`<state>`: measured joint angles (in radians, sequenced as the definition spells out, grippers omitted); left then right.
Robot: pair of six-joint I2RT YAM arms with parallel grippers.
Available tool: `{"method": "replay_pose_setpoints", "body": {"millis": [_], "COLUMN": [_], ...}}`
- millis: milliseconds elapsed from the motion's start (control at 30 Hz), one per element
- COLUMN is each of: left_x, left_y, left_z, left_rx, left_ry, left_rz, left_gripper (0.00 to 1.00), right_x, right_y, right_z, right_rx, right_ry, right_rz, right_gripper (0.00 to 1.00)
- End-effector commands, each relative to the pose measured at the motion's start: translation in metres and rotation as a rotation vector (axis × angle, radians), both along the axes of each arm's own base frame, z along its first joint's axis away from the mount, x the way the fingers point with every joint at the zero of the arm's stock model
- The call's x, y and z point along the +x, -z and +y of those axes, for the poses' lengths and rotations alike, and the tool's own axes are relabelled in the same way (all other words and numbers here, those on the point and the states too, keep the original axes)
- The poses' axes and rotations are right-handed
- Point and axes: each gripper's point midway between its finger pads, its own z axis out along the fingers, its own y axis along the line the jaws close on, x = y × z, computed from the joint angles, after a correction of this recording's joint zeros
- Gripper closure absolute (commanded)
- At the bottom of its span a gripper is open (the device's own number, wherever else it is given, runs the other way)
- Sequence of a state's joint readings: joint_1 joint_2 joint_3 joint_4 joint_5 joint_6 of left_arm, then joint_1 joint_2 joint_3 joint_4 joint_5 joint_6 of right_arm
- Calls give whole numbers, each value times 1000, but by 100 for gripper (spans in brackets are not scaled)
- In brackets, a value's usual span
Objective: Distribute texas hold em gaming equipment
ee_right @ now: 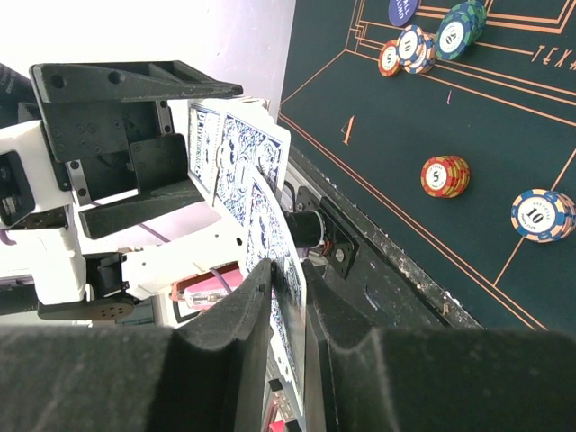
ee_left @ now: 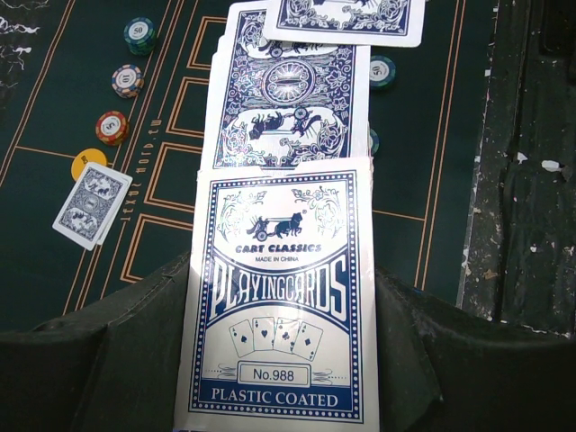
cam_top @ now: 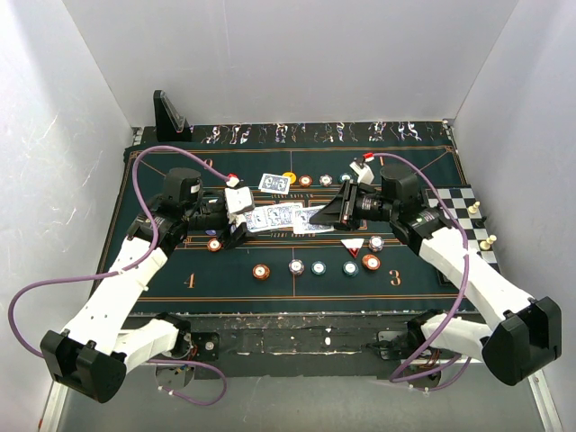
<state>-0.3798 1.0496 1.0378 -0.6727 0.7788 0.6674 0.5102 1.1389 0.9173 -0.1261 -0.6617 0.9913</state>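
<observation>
Playing cards (ee_left: 288, 99) fanning from card box (ee_left: 279, 387), clamped in left gripper (ee_left: 283, 297), right gripper (ee_right: 288, 301) pinching one card (ee_right: 274, 225)

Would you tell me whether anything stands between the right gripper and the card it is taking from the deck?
Nothing visible does. The right gripper is pinching the edge of a card, which fans out of the card box held by the left gripper.
</observation>
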Motion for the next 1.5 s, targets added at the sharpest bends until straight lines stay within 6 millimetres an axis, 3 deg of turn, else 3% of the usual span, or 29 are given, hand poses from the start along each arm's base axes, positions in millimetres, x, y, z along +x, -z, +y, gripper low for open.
{"method": "replay_pose_setpoints", "body": {"millis": [0,267,433,533,900,1200,1433,1467], "left_x": [-3,-1,2,3,0,-4,-5,-5], "left_y": [-16,-16,-17,-19,-23,-21,-20,-21], "left_z": [-3,-3,-4,-4,-4,-1,-2,-2], "left_rx": [-43,-55,-61,-59,-65,-57,-57,-58], "left_ry": [16,-8,-16,-20,-18,-14,-7,-5], "left_rz": [-49,-33,-30,-38,-38,-41,-35,-38], "left_gripper": [100,100,100,100,100,100,100,100], "right_x": [-10,-25,-31,-27,43,90,101,99], "right_y": [-9,-20,-5,19,134,166,189,194], "right_z": [-7,-24,-34,-42,-61,-64,-77,-80], "right_rx": [19,36,25,-26,-340,-460,-553,-571], "right_ry": [-24,-33,-19,20,226,282,332,334], "right_rz": [-23,-48,-24,16,164,143,126,137], "right_gripper": [75,75,77,78,95,99,99,95]}}
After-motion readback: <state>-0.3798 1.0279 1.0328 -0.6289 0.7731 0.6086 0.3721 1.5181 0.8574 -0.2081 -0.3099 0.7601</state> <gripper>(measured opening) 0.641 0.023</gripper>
